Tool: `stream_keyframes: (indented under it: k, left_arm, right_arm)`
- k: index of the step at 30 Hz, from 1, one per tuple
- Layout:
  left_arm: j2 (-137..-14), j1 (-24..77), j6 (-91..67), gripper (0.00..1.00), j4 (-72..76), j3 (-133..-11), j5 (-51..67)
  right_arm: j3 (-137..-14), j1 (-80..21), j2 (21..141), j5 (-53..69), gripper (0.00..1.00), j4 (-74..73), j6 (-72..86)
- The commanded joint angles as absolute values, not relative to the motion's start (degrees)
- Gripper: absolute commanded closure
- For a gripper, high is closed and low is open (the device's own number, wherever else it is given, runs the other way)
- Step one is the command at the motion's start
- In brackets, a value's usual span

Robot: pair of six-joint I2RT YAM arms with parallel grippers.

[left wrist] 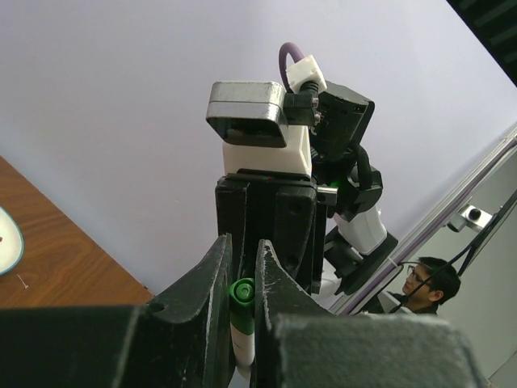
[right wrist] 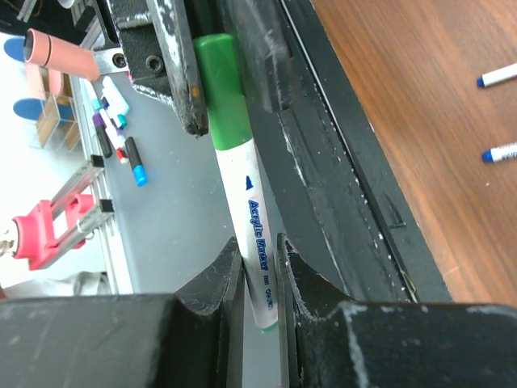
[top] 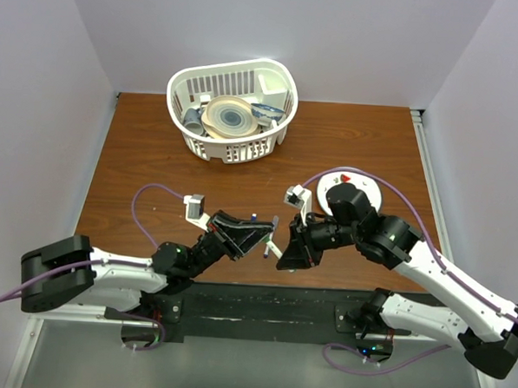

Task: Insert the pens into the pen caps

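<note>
Left gripper [left wrist: 242,279] is clenched on the green cap [right wrist: 220,89], at lower centre of the top view. Just right, the right gripper [right wrist: 258,263] grasps the white pen [right wrist: 250,202], whose tip sits in the cap. Two other pens [right wrist: 501,151] lie on the table [right wrist: 420,121], upper right in the right wrist view.

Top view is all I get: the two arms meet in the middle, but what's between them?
Observer: A pen, white with "Acrylic Marker" printed on it. The right gripper clamps its barrel.
Operator: And the other arm?
Observer: The left gripper pinches the green cap, which seems seated on the pen's far end.
Operator: Is anyone watching?
Observer: Yes, the left wrist view catches a person in glasses in the background.
</note>
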State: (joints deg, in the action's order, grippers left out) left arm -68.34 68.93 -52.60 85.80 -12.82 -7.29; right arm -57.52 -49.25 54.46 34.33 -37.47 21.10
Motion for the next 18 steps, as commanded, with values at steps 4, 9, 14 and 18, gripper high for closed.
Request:
stream_keyframes:
  k: [4,9,14,18]
  left_arm:
    - [-69.5,79.5,-58.1,1.0,74.1,-8.5,22.5]
    - [-63.3,76.6,-57.0,1.0,66.6,-11.2,14.2]
    - [-59.0,72.7,-56.6,1.0,59.1,-14.9,8.4]
    - [-54.6,70.6,-53.5,1.0,50.0,-17.0,4.6]
  right_arm:
    - [-61.5,-41.6,57.1,14.2,1.0,26.7,28.8]
    - [-55.4,-41.7,57.1,15.2,1.0,29.5,31.9]
    - [-50.7,-41.7,55.3,14.2,1.0,26.5,31.6]
    - [-46.7,-41.6,52.2,13.0,1.0,24.9,31.4]
